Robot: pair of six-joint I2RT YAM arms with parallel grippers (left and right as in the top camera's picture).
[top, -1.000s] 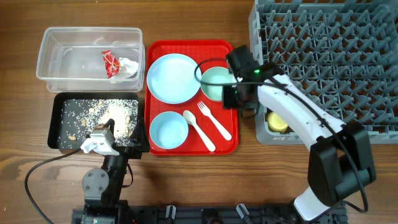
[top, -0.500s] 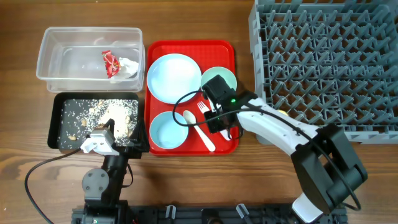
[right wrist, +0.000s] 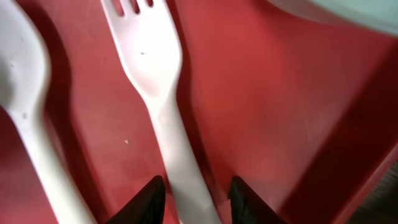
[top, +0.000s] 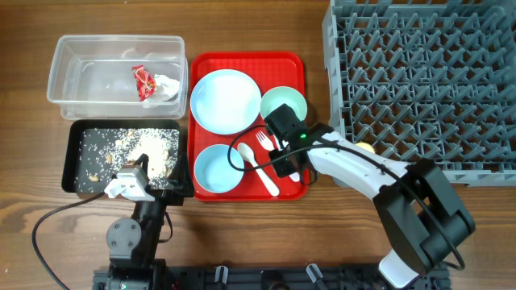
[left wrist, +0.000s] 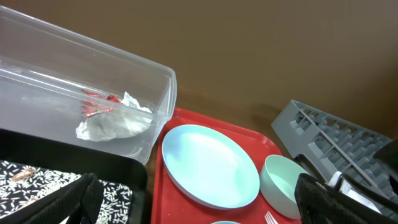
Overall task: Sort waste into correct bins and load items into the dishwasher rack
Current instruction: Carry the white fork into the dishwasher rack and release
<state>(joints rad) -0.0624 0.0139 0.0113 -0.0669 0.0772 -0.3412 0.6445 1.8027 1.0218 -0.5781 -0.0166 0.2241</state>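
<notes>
My right gripper (top: pixel 290 165) is open low over the red serving tray (top: pixel 242 63). Its fingertips (right wrist: pixel 198 200) straddle the handle of the white fork (right wrist: pixel 155 74), with a gap on each side. The white spoon (top: pixel 256 165) lies just left of the fork (top: pixel 264 142). The pale blue plate (top: pixel 225 101), the green bowl (top: pixel 284 103) and the blue bowl (top: pixel 219 169) sit on the same tray. The yellow cup (top: pixel 364 147) shows at the front left of the grey rack (top: pixel 427 80). My left gripper (top: pixel 143 167) is open and empty (left wrist: pixel 199 214) at the front of the black tray (top: pixel 81 157).
The clear tub (top: pixel 72 76) at the back left holds the red wrapper (top: pixel 145 80) with white paper. The black tray holds beige food scraps (top: pixel 149 145). A black cable loops from the right arm over the red tray. Bare wood lies in front of the trays.
My right gripper has moved from the red tray's right edge, by the green bowl, toward the front of the tray and down over the fork handle. The left arm has not moved.
</notes>
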